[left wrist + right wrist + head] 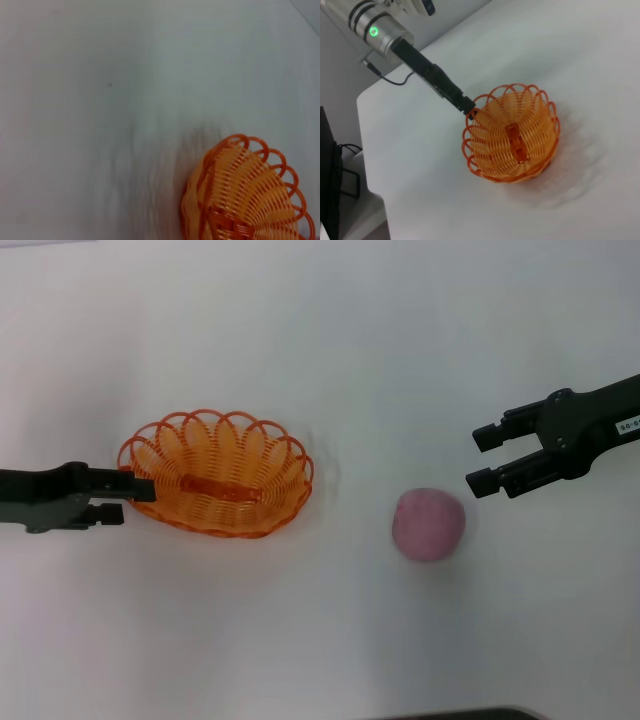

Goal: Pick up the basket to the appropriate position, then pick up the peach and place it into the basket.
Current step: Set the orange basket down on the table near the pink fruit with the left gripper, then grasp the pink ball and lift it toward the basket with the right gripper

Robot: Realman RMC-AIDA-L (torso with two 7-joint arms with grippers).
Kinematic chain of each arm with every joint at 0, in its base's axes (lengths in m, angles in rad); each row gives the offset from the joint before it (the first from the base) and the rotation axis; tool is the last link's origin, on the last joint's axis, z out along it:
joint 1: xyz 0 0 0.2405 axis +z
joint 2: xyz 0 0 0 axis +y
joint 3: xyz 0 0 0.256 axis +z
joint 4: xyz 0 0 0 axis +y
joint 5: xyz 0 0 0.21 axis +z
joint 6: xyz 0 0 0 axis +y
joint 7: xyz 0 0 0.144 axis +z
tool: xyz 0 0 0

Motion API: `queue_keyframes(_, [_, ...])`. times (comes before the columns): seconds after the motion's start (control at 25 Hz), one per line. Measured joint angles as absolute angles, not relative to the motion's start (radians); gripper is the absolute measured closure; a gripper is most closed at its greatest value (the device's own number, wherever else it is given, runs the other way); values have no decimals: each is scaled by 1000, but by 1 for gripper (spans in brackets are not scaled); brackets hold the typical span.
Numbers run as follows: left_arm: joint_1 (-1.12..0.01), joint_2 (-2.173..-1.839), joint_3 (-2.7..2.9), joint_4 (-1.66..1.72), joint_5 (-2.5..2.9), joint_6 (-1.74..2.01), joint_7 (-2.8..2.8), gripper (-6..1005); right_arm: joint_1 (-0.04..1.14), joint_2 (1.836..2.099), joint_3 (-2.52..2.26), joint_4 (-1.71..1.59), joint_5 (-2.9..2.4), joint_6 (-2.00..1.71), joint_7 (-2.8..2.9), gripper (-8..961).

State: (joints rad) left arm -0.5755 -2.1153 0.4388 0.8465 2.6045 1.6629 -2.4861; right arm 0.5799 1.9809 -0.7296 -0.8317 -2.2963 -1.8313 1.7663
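The orange wire basket (215,475) stands left of centre on the white table. My left gripper (135,502) is at its left rim, one finger over the rim and one outside it, opening. The right wrist view shows the basket (512,135) with the left gripper (469,107) at its rim. The left wrist view shows part of the basket (245,195). The pink peach (428,524) lies on the table right of the basket. My right gripper (480,455) is open and empty, above and to the right of the peach, apart from it.
The white table (320,330) fills the head view. A dark edge (470,714) shows at the bottom. In the right wrist view the table's corner (367,100) ends near dark equipment (327,175) with cables.
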Motion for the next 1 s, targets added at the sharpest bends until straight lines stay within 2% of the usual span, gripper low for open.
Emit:
queue_keyframes(0.04, [-574, -2115, 441, 856, 2605, 1667, -2485, 387, 580, 1981, -729, -834, -2296, -1831, 1767, 97])
queue_keyframes(0.24, [-552, -2113, 422, 993, 2579, 1697, -2372, 327, 604, 1966, -723, -858, -2292, -1822, 1854, 97])
queue_keyframes(0.32, [-529, -2120, 412, 1076, 2519, 1727, -2270, 328, 627, 1961, -723, -877, -2292, -1815, 1920, 97])
queue_keyframes(0.44, [-485, -2138, 411, 1167, 2375, 1779, -2112, 328, 661, 1967, -740, -913, -2311, -1817, 1981, 98])
queue_keyframes(0.56, [-439, -2156, 423, 1204, 2246, 1823, -1999, 327, 702, 1982, -785, -942, -2382, -1817, 2030, 98])
queue_keyframes(0.72, [-422, -2160, 425, 1193, 2183, 1861, -1932, 296, 752, 2009, -877, -946, -2492, -1806, 2076, 98])
queue_keyframes(1.0, [-417, -2160, 444, 1162, 2165, 1943, -1840, 222, 790, 2077, -1023, -944, -2637, -1728, 2145, 99])
